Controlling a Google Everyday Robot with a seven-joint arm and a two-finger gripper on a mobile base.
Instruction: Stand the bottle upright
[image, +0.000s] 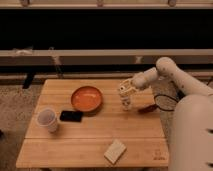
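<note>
One slim whitish bottle (127, 102) under gripper (125, 91)

On the table (90, 135), the gripper (125, 91) sits atop the bottle (127, 102), right of the bowl (86, 99).

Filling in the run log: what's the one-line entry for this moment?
gripper: right of orange bowl, at bottle | bottle: roughly upright on table | task: release pending
</note>
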